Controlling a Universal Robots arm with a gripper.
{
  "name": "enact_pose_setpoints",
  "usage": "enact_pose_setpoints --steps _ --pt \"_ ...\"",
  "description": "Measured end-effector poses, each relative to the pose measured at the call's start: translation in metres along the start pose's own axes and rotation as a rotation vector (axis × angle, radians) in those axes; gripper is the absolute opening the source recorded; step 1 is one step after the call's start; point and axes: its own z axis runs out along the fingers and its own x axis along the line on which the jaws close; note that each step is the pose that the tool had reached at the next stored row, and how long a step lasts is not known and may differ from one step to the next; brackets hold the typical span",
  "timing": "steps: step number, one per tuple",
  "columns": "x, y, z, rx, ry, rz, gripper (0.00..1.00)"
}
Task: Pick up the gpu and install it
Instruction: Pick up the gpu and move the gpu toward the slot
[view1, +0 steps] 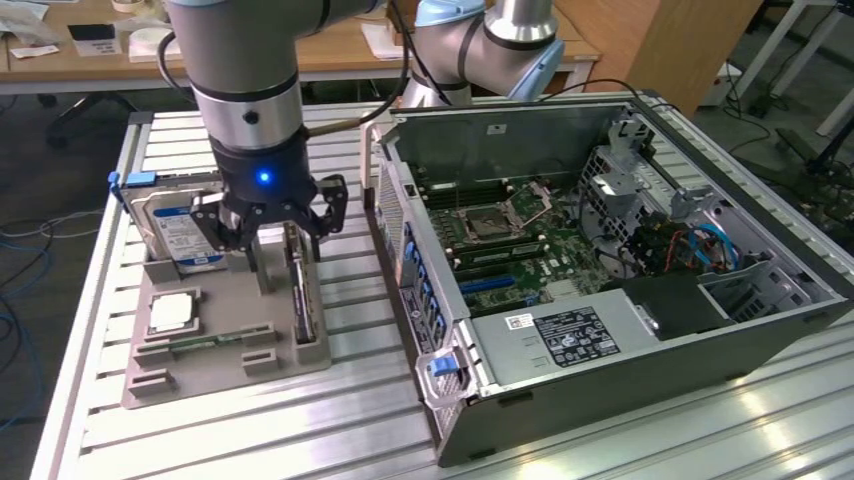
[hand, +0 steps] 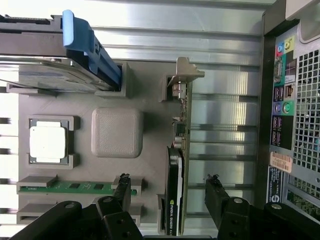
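The gpu is a thin dark card with a silver bracket, standing on edge in a slot of the grey holder tray. My gripper hangs just over the card's middle, open. In the wrist view the gpu runs between the two black fingertips, which stand one on each side and apart from it. The open computer case lies next to the tray, on the exterior view's right, with its motherboard exposed.
The tray also holds a hard drive with a blue bracket, a square processor chip and a green memory stick. A second robot arm stands behind the case. The case's rear wall is close beside the gpu.
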Motion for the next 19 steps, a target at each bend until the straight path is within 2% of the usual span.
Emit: enact_pose_setpoints --steps 6,19 --pt "0.0 0.0 0.0017 0.0024 0.0001 0.0 0.71" --pt "-0.0001 -0.0004 0.0068 0.0025 0.0 0.0 0.71"
